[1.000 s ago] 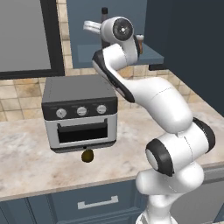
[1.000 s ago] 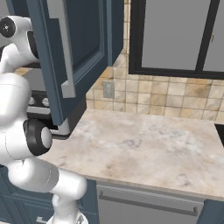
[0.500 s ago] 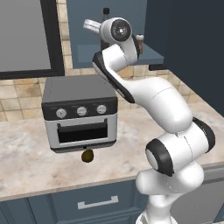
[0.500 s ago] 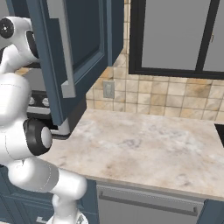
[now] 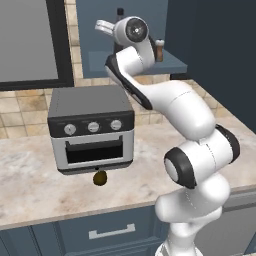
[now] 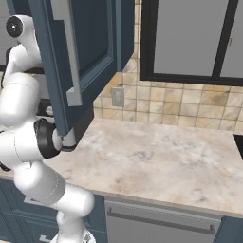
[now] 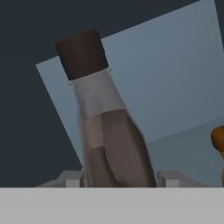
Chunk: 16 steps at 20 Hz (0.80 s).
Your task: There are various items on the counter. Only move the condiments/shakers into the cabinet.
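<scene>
Up inside the cabinet [image 5: 172, 62], above the toaster oven [image 5: 91, 125], we found the arm reaching to the shelf floor, with the gripper [image 7: 119, 179] hidden behind the wrist in the left base view. In the hand view we saw one syrup bottle [image 7: 105, 127] standing close between the two fingers [image 7: 72, 178], its dark cap uppermost and tilted in that view, a clear neck below the cap; the jaws sat against both sides of the bottle, so we took it as grasped, with the bottle at the shelf. We counted one shaker [image 5: 159, 50] standing upright on the shelf just to the right of the wrist in the left base view, and the brown rounded edge at the right border of the hand view [image 7: 218, 142] was probably the same one, though too little of it showed to be sure. A dark cap [image 5: 120, 11] rose just behind the wrist, likely the bottle's top. On the counter [image 5: 30, 185] we counted one small round brown-green fruit [image 5: 100, 178], lying just in front of the toaster oven's door. From the right base view we saw one open cabinet door [image 6: 80, 57] swung out over the marbled counter [image 6: 156, 161].
</scene>
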### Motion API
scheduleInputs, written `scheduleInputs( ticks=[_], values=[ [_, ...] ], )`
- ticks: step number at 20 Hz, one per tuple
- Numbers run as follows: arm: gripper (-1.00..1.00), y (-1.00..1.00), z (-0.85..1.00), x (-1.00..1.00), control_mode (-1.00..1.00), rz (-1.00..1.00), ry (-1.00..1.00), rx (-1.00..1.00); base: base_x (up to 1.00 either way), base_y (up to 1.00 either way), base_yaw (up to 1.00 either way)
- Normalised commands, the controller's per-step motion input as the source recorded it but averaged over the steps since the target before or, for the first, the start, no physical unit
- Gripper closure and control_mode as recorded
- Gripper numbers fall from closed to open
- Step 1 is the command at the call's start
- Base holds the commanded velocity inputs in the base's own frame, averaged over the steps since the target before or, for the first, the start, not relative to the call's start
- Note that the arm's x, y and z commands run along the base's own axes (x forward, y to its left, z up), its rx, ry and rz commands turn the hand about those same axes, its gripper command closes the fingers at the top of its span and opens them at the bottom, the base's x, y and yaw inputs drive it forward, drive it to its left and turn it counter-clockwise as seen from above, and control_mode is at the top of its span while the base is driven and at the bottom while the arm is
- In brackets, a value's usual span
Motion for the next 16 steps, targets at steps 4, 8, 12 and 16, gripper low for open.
scheduleInputs(
  ticks=[4,8,12,16],
  values=[
    [1.0,0.0,-0.04,0.49,-1.0,0.0,0.08,-0.03,0.0,0.0,0.0],
    [1.0,0.0,-0.32,0.38,-1.0,0.0,0.16,-0.1,0.0,0.0,0.0],
    [1.0,0.0,-0.46,0.24,-1.0,0.0,0.17,-0.1,0.0,0.0,0.0],
    [1.0,0.0,-0.51,0.06,-1.0,0.0,0.06,-0.02,0.0,0.0,0.0]
  ],
)
